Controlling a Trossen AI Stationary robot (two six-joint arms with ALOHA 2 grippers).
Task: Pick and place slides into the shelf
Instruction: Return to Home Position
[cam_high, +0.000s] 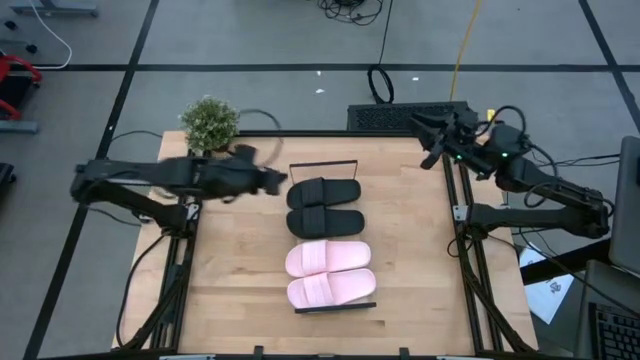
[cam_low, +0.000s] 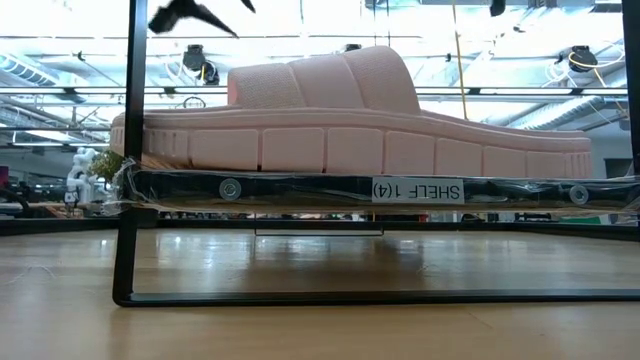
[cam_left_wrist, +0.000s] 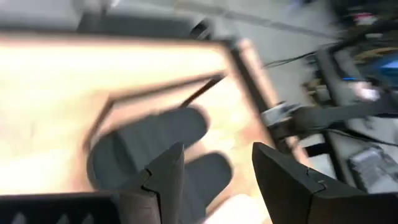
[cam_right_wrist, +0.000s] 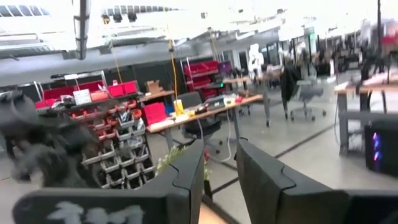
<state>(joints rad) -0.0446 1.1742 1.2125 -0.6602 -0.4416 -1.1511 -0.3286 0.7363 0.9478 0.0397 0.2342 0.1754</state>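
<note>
At centre left of the high view, the left gripper (cam_high: 278, 180) hovers over the desk (cam_high: 230, 270), its fingers (cam_left_wrist: 163, 180) apart and holding nothing. Just to its right, mid-frame, the shelf (cam_high: 336, 309) runs top to bottom. It carries the two black slides (cam_high: 323, 191) above and the two pink slides (cam_high: 322, 257) below, each with its long axis left to right. The upper black slide lies nearest the left fingertips, so we judge that this arm needs to pull out leftward, away from the rail. At upper right, the right gripper (cam_high: 428, 128) waits off the desk corner, well apart from the shelf. Its fingers (cam_right_wrist: 186, 174) are narrowly apart and empty.
</note>
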